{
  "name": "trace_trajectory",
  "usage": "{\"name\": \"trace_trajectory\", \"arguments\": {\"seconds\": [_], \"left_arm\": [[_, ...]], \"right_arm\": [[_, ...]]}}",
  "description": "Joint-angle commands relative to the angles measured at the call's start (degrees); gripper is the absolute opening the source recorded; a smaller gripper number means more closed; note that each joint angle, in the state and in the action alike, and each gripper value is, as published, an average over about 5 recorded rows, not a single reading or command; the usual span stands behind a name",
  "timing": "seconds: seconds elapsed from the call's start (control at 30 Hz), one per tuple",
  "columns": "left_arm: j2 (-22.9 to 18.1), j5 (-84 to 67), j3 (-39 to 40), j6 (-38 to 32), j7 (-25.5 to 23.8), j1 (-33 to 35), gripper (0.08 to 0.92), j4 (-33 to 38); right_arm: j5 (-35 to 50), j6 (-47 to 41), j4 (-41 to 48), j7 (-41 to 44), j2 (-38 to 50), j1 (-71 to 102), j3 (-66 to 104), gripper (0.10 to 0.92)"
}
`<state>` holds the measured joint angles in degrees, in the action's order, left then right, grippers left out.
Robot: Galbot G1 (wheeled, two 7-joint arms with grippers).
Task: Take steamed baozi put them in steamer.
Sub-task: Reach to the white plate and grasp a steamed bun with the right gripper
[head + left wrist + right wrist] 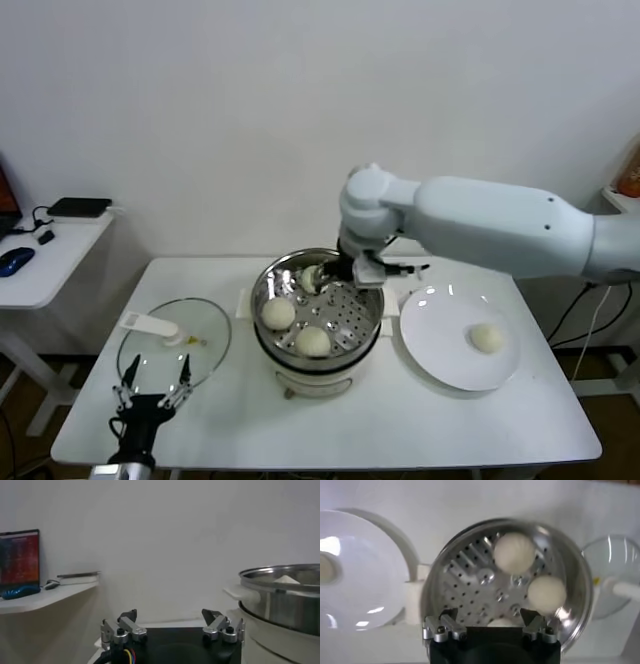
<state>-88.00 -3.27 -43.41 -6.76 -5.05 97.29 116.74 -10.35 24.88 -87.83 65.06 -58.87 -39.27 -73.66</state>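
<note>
- White wall fills the background, with a side desk at the robot's far left; the work sits on a white table (330,425), which gives both arms a level place to reach.
- Reaching across from the right, the big white arm carries the right gripper (338,270) down over the far rim of the steamer, the natural pose for lowering a bun inside.
- The steamer (268,340), a shiny perforated basket on a white pot base, stands mid-table between lid and plate, so each trip from the plate is short.
- The white plate (432,340) lies just beside the steamer on the robot's right and bears one baozi (487,338), probably the last to move.
- The glass lid (210,338) rests flat on the left, set aside so the basket mouth is free.
- The left gripper (155,393) is parked low at the table's near left corner, fingers spread wide and empty, clear of the working arm.
- Two baozi sit on the steamer floor, one on the lid side (278,313) and one nearer the front (313,342), close together.
- A third baozi (501,623) shows between the right gripper's widely parted fingers; whether they press it or have let go I cannot tell.
</note>
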Motion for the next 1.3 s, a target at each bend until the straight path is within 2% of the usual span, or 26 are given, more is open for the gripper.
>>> {"name": "trace_trajectory", "arguments": {"seconds": [0.03,0.17,0.33,0.43,0.6,0.97,1.3], "left_arm": [[0.10,0.84,0.70,-0.04,0.67,-0.35,0.823,0.37],[0.10,1.14,0.98,0.30,1.70,-1.05,0.823,0.81],[0.20,1.34,1.15,0.43,1.56,-1.08,0.823,0.90],[0.12,1.37,1.41,0.70,1.53,-1.02,0.823,0.80],[-0.23,1.11,2.14,1.42,1.58,-1.09,0.823,1.83],[-0.29,1.24,1.86,0.80,1.37,-0.40,0.823,1.83],[-0.50,2.04,1.68,1.03,1.43,-0.24,0.823,2.07]], "right_arm": [[21.01,-17.53,8.22,-1.10,9.59,-11.49,-13.30,0.823],[26.08,-22.42,12.80,0.36,13.76,-12.18,-16.88,0.823],[27.76,-27.43,16.01,0.25,19.53,-9.28,-17.69,0.823],[27.17,-30.93,16.66,-1.12,22.58,-6.82,-17.17,0.823],[21.27,-33.21,18.85,-2.14,25.27,-0.46,-14.16,0.823],[15.49,-35.77,22.51,-2.88,26.76,14.83,-4.90,0.823],[13.55,-34.66,27.21,-3.31,23.41,25.47,5.32,0.823]]}}
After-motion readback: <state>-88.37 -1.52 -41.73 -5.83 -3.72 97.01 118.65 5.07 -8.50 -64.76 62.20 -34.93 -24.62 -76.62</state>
